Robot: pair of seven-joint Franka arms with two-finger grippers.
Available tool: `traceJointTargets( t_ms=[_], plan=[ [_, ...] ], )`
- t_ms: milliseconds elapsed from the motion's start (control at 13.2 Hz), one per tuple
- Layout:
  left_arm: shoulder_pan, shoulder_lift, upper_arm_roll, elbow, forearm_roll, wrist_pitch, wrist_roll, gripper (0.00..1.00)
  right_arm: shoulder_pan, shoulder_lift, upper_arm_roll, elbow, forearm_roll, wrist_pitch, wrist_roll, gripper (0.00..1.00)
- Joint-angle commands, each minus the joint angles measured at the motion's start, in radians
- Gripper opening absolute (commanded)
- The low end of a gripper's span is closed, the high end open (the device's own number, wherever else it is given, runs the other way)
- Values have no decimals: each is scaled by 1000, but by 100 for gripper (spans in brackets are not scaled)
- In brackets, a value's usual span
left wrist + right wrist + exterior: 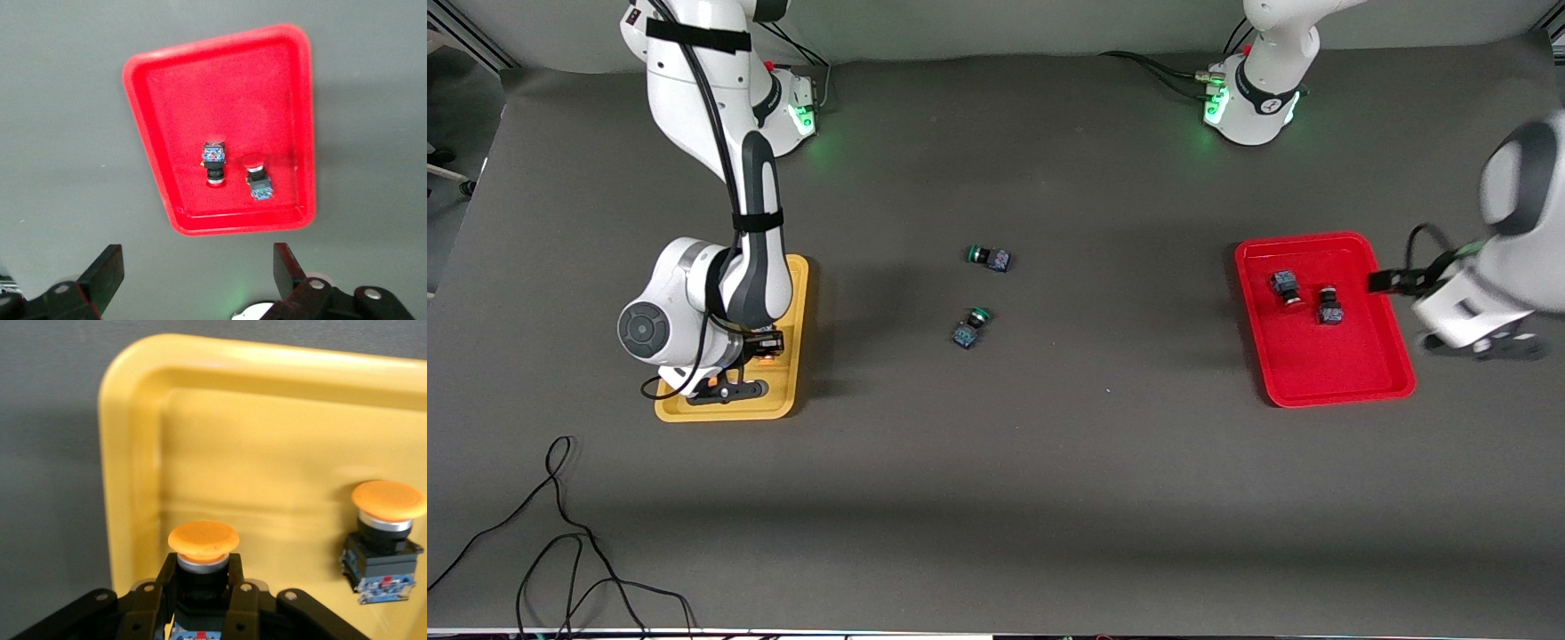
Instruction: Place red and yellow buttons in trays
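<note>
No writing shows. Two red buttons (215, 163) lie in the red tray (153, 127); left gripper (197, 273) gapes wide above. Right gripper (203, 603) pinches one yellow button (203, 550) over the yellow tray (133, 453), another yellow button (383, 540) beside it. Two green buttons (989, 258) sit mid-table.

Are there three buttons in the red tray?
No, only two red buttons lie in the red tray.

Two red-capped buttons (1286, 289) (1330, 307) are seen lying on their sides in the red tray (1352, 378). One orange-yellow button (385, 540) lies on its side in the yellow tray (267, 420); another (203, 550) is held just above that tray's floor.
</note>
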State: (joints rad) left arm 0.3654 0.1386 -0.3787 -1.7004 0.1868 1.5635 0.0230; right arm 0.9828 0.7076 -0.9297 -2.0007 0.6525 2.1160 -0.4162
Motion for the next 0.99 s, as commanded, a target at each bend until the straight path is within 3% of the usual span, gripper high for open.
traceJointTargets(
  t_ms=[0,228,456,760,912],
  plan=[
    [3,-77,17,28,-85,-17,12,100,-26,-17,6,26,24,-11,-27,100],
    [6,-131,17,4,-101,-4,11,100,-24,-69,-17,66,13,-48,-21,100],
    [3,-240,17,-148,-127,142,14,100,-7,-74,-115,179,7,-210,28,100],
    [12,-241,60,-116,-167,74,28,100,19,-92,-196,374,-86,-385,115,100],
    [-47,-243,93,-108,-168,43,25,100,31,-149,-202,439,-149,-422,195,100]
  ],
)
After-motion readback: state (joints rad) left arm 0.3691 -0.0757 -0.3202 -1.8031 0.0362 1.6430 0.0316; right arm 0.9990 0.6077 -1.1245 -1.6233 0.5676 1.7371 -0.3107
